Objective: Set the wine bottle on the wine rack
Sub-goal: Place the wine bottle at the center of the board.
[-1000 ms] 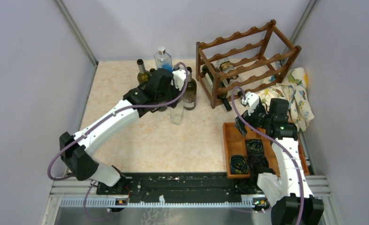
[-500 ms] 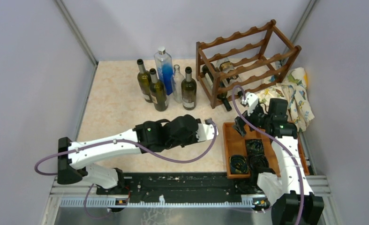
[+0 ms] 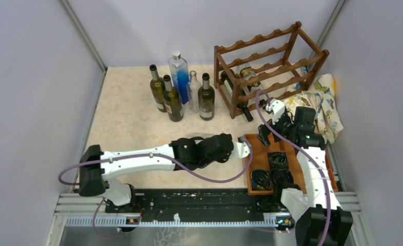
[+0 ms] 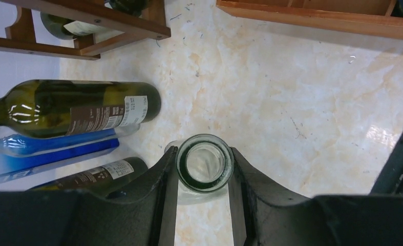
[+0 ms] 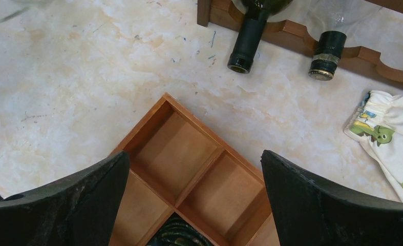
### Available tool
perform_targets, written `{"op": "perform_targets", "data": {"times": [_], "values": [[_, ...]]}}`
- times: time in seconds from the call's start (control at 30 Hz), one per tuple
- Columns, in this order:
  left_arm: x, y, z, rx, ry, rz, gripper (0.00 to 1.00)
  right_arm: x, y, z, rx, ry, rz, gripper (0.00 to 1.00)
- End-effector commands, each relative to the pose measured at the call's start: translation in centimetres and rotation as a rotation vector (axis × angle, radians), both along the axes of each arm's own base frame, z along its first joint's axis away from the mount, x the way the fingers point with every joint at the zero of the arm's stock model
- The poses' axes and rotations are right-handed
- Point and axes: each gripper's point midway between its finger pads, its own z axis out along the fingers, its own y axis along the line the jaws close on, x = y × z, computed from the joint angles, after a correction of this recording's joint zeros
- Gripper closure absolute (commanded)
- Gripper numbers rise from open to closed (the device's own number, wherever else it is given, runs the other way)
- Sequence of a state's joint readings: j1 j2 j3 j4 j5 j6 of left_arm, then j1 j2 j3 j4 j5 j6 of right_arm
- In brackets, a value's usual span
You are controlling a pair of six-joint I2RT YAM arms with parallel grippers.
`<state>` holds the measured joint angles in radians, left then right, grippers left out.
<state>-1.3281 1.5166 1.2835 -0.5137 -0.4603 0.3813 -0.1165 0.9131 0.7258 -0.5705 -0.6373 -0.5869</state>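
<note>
Top view: rack (image 3: 271,72) at back right already has two bottles (image 3: 240,82) lying in its low tiers; five more (image 3: 181,95) stand to its left. The left gripper (image 4: 203,152) has its fingers clamped on the neck of a clear bottle (image 4: 204,165), held low over the table just beside the tray (image 5: 164,98), short of the rack. Pickup done; carry and placement left. Right gripper (image 5: 194,158) hovers over the tray, fingers wide apart, empty.
</note>
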Motion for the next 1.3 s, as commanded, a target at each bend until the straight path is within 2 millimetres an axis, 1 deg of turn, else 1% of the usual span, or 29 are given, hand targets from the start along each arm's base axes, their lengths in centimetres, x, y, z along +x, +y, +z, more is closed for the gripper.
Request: {"op": "perform_targets", "data": {"times": [0.0,0.1,0.17,0.27,0.37,0.5,0.53,0.6,0.63,0.67,0.73,0.77,0.83,0.9,0.97,1.03,1.17,1.27], "values": [[-1.3,-0.1,-6.1,0.107,0.119,0.014,1.0,1.1,-0.8,1.4,-0.005,-0.053,-0.04,0.02],[-1.8,-0.4,-8.2,0.122,0.165,0.024,1.0,1.2,-0.8,1.4,-0.005,-0.052,-0.043,0.02],[-2.1,-0.6,-9.0,0.117,0.182,0.012,1.0,1.2,-0.9,1.3,-0.005,-0.051,-0.046,0.02],[-2.9,-1.2,-10.0,0.089,0.219,-0.025,0.97,1.2,-0.9,1.3,-0.005,-0.048,-0.047,0.02],[-3.7,-1.3,-11.9,0.074,0.254,-0.051,0.97,1.2,-1.0,1.3,-0.006,-0.049,-0.049,0.02],[-3.7,-1.1,-14.2,0.1,0.248,-0.071,0.96,1.2,-1.0,1.2,-0.006,-0.048,-0.049,0.02],[-3.6,-1.2,-14.5,0.107,0.239,-0.078,0.95,1.2,-1.0,1.2,-0.006,-0.048,-0.05,0.02],[-3.3,-1.5,-15.0,0.136,0.215,-0.11,0.89,1.2,-0.9,1.2,-0.006,-0.046,-0.048,0.02],[-3.0,-1.6,-15.1,0.141,0.204,-0.111,0.83,1.2,-1.0,1.1,-0.006,-0.045,-0.049,0.02],[-2.8,-1.9,-15.2,0.143,0.191,-0.115,0.72,1.2,-1.0,1.1,-0.006,-0.042,-0.049,0.02],[-2.4,-2.4,-15.2,0.137,0.172,-0.112,0.51,1.2,-1.0,1.1,-0.009,-0.041,-0.051,0.02],[-2.2,-2.6,-15.2,0.132,0.166,-0.108,0.43,1.2,-1.0,1.1,-0.009,-0.042,-0.05,0.02],[-2.1,-3.0,-15.0,0.121,0.167,-0.093,0.33,1.2,-1.1,1.1,-0.011,-0.045,-0.052,0.02],[-2.0,-3.1,-14.8,0.111,0.169,-0.075,0.27,1.2,-1.1,1.1,-0.009,-0.044,-0.052,0.02],[-2.0,-3.0,-14.3,0.097,0.178,-0.05,0.22,1.2,-1.1,1.1,-0.009,-0.043,-0.05,0.02],[-2.1,-2.9,-13.4,0.068,0.193,-0.025,0.19,1.2,-1.0,1.0,-0.008,-0.039,-0.048,0.02],[-3.4,-3.2,-9.8,-0.043,0.272,-0.009,0.17,1.2,-1.0,1.0,-0.006,-0.037,-0.044,0.02],[-5.1,-3.4,-7.3,-0.14,0.365,-0.014,0.17,1.1,-0.9,0.9,-0.005,-0.035,-0.038,0.02]]}}
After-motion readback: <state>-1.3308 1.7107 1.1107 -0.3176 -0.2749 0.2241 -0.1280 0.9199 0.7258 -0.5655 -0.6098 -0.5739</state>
